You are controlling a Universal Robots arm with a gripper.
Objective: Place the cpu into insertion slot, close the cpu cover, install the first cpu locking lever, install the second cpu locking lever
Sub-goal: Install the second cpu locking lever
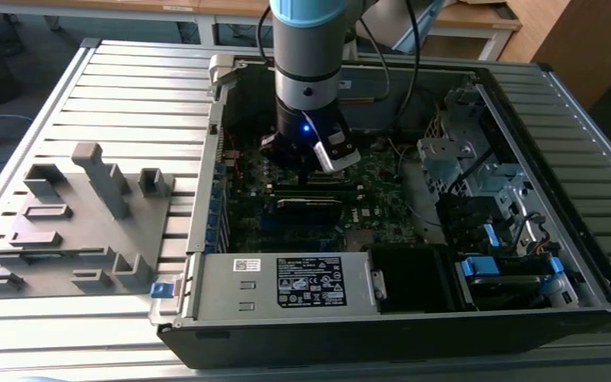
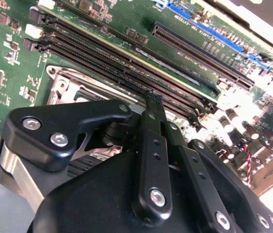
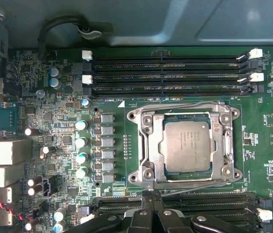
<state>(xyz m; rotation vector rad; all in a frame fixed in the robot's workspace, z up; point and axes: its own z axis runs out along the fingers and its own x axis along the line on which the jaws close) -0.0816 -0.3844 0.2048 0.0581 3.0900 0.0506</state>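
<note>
The cpu (image 3: 186, 146) lies seated in the insertion slot (image 3: 148, 145), centre-right of the first wrist view, with the cpu cover (image 3: 187, 116) shut flat around it. The pincer (image 3: 152, 194), at the bottom edge just below the socket, is clenched with nothing in it.

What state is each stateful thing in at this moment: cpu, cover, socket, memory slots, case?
cpu: seated flat in the insertion slot.
cpu cover: closed down around the chip.
memory slots: empty except for one holding a module, white end clips in place.
computer case: side open, lying flat, motherboard exposed.
gripper: just above the board beside the socket.
</note>
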